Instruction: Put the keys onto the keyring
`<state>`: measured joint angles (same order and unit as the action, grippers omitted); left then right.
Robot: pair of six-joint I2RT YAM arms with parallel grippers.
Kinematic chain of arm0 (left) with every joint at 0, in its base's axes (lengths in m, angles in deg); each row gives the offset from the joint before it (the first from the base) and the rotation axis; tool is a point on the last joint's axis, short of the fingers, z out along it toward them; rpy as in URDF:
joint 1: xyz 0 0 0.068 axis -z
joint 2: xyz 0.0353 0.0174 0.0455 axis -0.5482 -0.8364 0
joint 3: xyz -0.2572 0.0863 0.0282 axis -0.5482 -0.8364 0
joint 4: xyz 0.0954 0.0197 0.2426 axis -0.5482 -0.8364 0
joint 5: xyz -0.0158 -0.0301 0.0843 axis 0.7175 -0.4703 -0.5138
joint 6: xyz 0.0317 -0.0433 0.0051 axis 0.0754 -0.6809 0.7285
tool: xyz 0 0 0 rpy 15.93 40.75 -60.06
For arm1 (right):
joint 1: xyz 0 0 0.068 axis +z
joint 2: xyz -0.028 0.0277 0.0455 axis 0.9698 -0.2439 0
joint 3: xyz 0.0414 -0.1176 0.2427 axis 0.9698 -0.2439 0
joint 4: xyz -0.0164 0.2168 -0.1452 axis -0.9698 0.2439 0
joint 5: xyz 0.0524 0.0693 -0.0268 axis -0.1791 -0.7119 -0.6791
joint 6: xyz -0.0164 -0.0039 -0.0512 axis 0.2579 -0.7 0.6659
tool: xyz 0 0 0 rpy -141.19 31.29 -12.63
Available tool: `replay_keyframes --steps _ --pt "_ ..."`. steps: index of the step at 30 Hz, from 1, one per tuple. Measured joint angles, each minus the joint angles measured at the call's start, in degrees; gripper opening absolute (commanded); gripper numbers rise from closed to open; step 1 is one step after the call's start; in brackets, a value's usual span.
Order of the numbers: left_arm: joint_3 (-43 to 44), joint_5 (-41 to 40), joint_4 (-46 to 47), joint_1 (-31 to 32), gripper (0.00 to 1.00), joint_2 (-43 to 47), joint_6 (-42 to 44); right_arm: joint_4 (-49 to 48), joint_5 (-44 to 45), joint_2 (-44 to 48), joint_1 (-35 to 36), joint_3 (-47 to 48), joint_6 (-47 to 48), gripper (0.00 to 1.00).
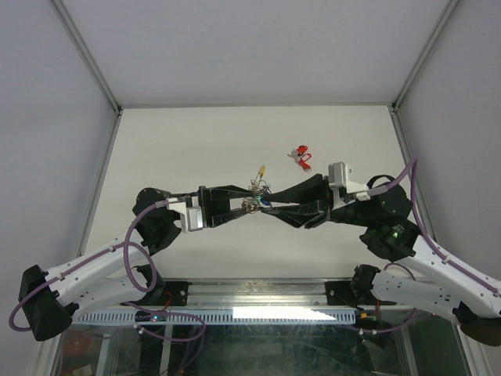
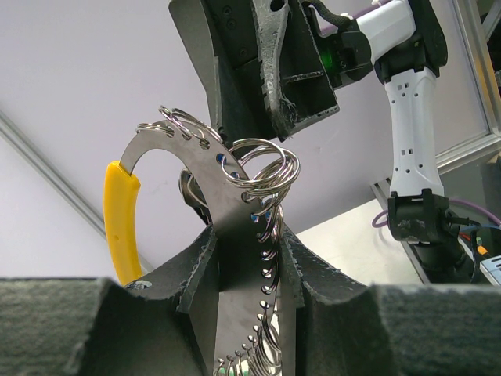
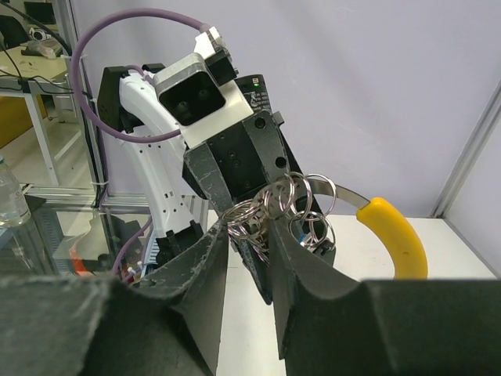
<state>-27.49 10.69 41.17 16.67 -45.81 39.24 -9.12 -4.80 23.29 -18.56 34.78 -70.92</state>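
The keyring is held in the air between both grippers; its yellow arc [image 1: 261,170] points to the far side. My left gripper [image 2: 246,235] is shut on the keyring's flat metal band [image 2: 227,235], with the yellow arc [image 2: 121,223] to its left. Several split rings of the keys [image 2: 264,168] hang on the band, showing small blue and green tags. My right gripper [image 3: 250,223] faces the left one [image 1: 246,205] tip to tip, its jaws narrow and still part open around a bunch of those split rings [image 3: 246,210]. A red-tagged key [image 1: 300,154] lies on the table beyond the grippers.
White table with an aluminium frame; posts stand at the far corners [image 1: 119,108]. Both arms reach in from the near edge and meet at mid-table [image 1: 264,205]. Purple cables loop beside each arm [image 1: 133,258].
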Motion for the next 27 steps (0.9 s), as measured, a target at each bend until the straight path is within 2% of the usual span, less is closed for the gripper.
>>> replay_keyframes --steps 16,27 --pt "0.0 0.1 0.0 0.0 0.0 0.0 0.0 1.0 2.5 0.2 0.1 -1.7 0.0 0.33" --pt "0.0 0.1 0.0 0.0 0.0 0.0 0.0 -3.0 1.6 0.1 0.3 -1.7 -1.6 0.34"
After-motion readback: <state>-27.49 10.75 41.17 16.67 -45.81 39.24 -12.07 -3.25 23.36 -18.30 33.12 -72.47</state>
